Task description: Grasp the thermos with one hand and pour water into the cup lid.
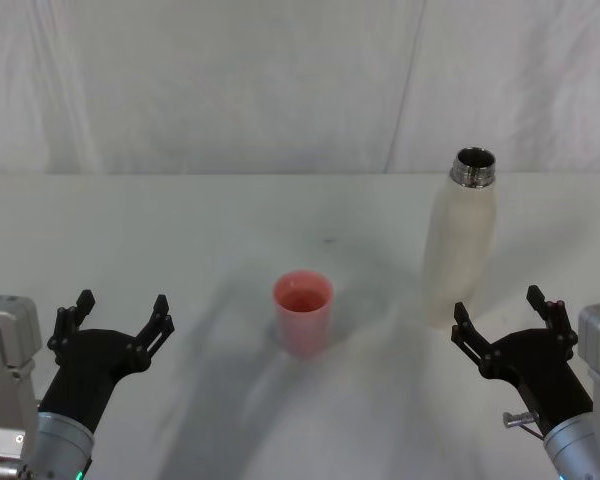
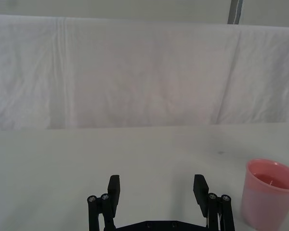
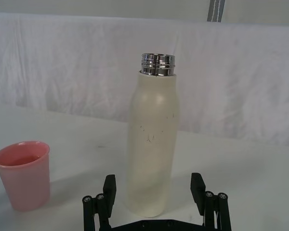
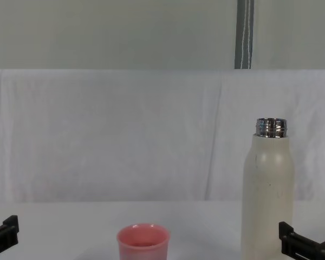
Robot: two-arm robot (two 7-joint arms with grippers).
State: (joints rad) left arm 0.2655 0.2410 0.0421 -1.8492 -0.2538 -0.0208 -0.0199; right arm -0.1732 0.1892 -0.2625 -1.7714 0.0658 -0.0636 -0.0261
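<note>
Your right gripper (image 1: pixel 507 312) is hovering wide open and empty just in front of the tall cream-white steel-necked thermos (image 1: pixel 460 250), standing uncapped toward the white tabletop's (image 1: pixel 180 230) right edge. Nudging it risks tipping it toward the small pink plastic cup lid (image 1: pixel 303 312) mid-table. Your left gripper (image 1: pixel 118 315) is waiting open near the left edge.

The thermos (image 1: pixel 461 245) is tall and cream-white, with a shiny steel neck and an open top. It stands upright on the right side of the table (image 1: pixel 180 260). The cup lid (image 1: pixel 303 311) is small and pink. It stands upright, mouth up, near the middle, apart from the thermos.
</note>
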